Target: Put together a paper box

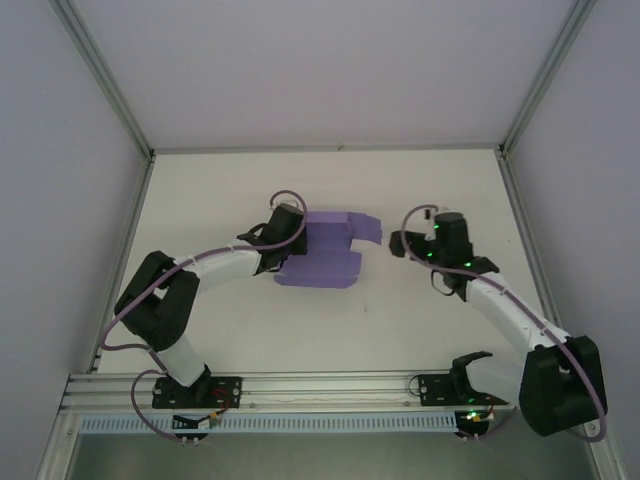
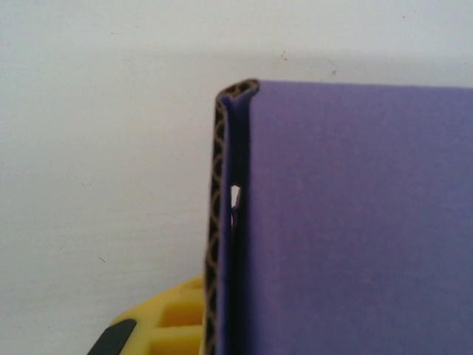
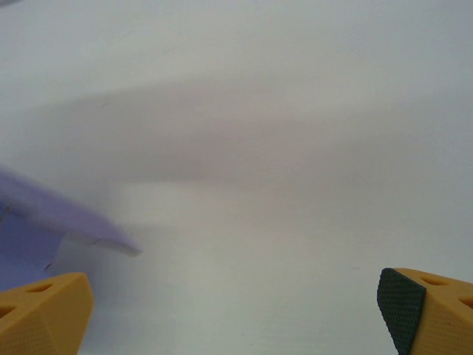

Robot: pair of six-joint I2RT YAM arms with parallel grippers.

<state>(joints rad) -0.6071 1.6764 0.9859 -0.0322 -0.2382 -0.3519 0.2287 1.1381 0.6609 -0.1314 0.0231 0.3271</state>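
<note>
There is 1 paper box (image 1: 325, 255): thin lavender-purple card, partly folded, with a notched flap standing out on the side away from the left gripper (image 1: 283, 238). In the left wrist view its broad panel (image 2: 355, 222) is plain purple. The card is doubled over along the left side, where the cut edge shows brown corrugated ripples.

Of the 2 grippers, the left 1 sits at the box's folded side. Its 1 visible yellow finger (image 2: 174, 322) lies right against the corrugated edge, drawn in toward the middle. The other finger is hidden under the panel, so the gripper looks clamped on that wall.

The right gripper (image 1: 425, 245) stands apart from the box, above the white table (image 1: 400, 320). Its 2 fingers are spread wide (image 3: 233, 296) with nothing between them. A corner of the box (image 3: 52, 214) lies ahead of its left finger (image 3: 41, 310), not touching it.
</note>
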